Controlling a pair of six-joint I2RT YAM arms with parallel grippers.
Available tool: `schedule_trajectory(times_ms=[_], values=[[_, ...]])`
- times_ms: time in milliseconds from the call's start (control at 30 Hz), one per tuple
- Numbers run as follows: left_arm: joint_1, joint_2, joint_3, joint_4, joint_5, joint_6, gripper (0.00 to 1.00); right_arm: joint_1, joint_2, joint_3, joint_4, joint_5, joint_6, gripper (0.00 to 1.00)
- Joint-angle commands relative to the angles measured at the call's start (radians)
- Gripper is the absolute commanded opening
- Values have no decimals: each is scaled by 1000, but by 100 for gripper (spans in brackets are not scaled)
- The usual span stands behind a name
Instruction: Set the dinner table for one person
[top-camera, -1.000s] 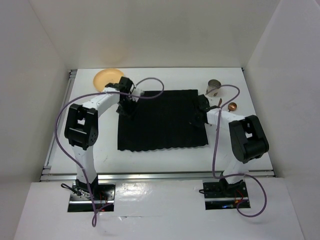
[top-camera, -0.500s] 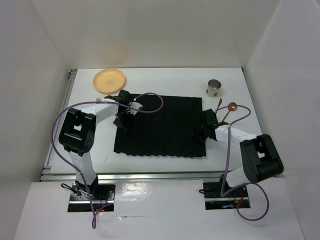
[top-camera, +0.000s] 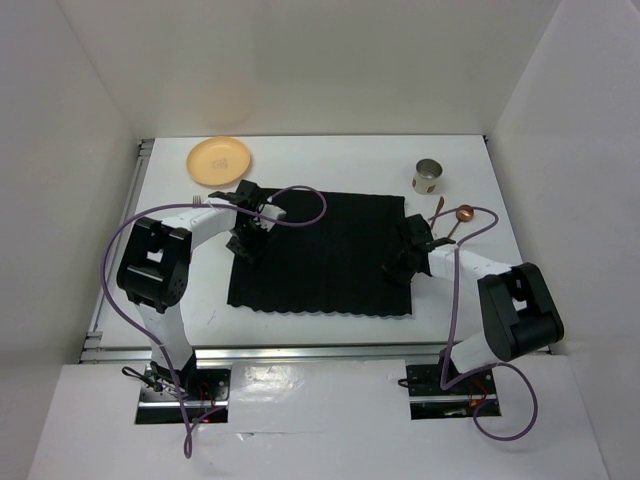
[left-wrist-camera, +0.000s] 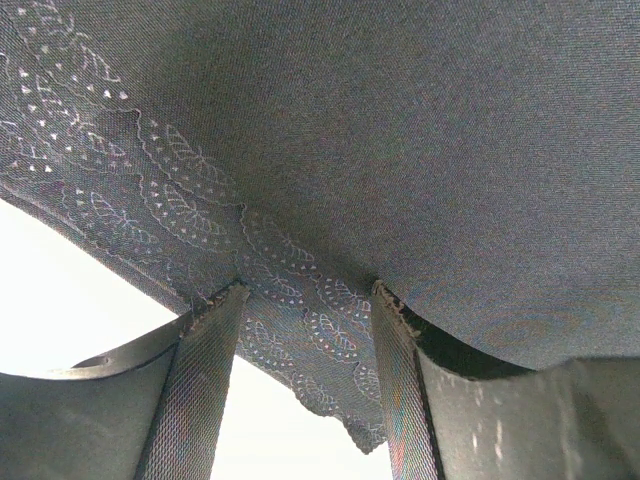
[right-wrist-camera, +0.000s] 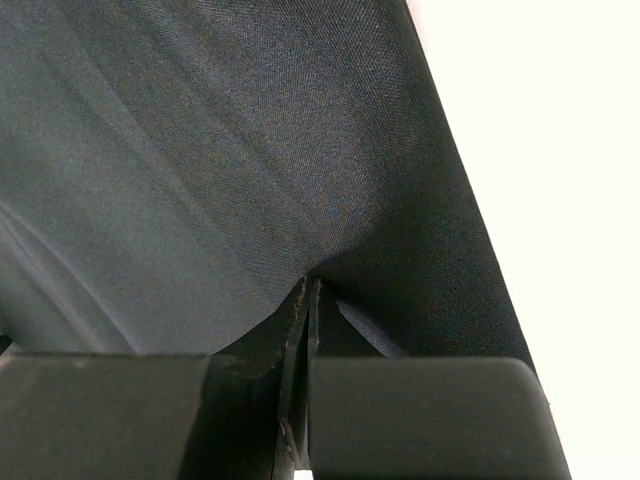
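The black mat (top-camera: 320, 255) on the bench (top-camera: 340, 160) looks limp and light, best pinched at an edge: the right claw (right-wrist-camera: 308, 285) clamps its right edge, the left claw (left-wrist-camera: 308, 295) gapes wide at its left.

The left arm (top-camera: 190, 225) and right arm (top-camera: 470, 265) reached forward, elbows bent, wrists apparently pitched down. On the left gripper (left-wrist-camera: 305, 290) 2 fingers stood apart; the right gripper (right-wrist-camera: 308, 285) was clamped tight.

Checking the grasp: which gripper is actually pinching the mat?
The right gripper: jaws shut on the mat edge; the left gripper has its jaws apart.
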Motion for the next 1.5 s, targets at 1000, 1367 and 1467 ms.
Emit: schedule_trajectory(times_ms=[1000, 1367, 1467], values=[[119, -111, 407, 13, -87, -197, 76, -26, -48, 235, -73, 22, -290, 74], [449, 182, 738, 11, 186, -492, 77, -26, -62, 329, -35, -57, -405, 87], [503, 300, 874, -8, 221, -513, 77, -26, -38, 338, 4, -87, -429, 87]])
